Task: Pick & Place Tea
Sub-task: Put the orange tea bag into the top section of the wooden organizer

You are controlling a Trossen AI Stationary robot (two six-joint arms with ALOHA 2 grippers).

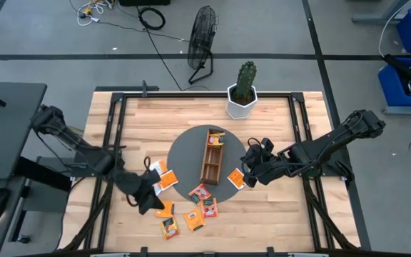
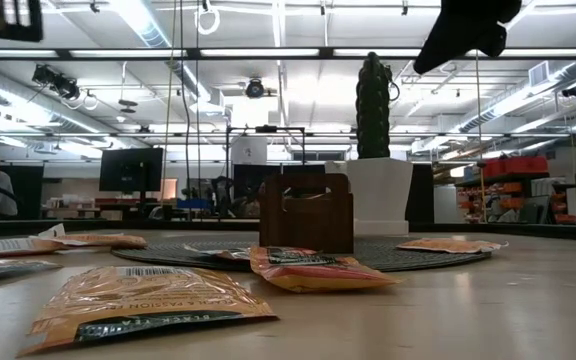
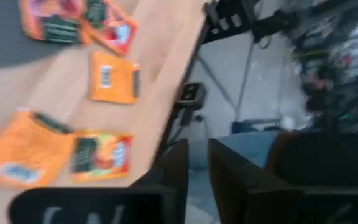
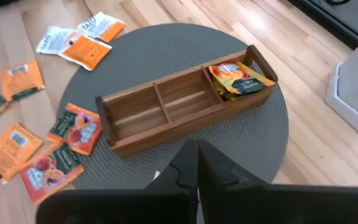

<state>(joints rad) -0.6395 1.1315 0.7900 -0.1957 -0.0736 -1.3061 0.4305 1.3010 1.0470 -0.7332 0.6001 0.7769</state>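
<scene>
Several tea sachets, mostly orange, lie flat on the wood near the table's front: a pair [image 1: 164,178], one [image 1: 193,219], one [image 1: 170,227], and others [image 3: 112,76]. One sachet [image 1: 235,178] lies on the edge of the dark round mat [image 1: 188,150]. Another [image 4: 240,78] sits in an end compartment of the wooden tray [image 1: 211,158] on the mat. My left gripper [image 1: 150,205] [image 3: 197,152] hangs over the front-left sachets, open by a narrow gap with nothing in it. My right gripper [image 1: 247,173] [image 4: 197,149] is shut and empty, raised above the mat's right edge.
A cactus in a white pot [image 1: 242,93] stands at the far edge, behind the mat. The table's front edge and black frame [image 3: 185,93] are close to my left gripper. A fan [image 1: 202,43] stands on the floor beyond the table.
</scene>
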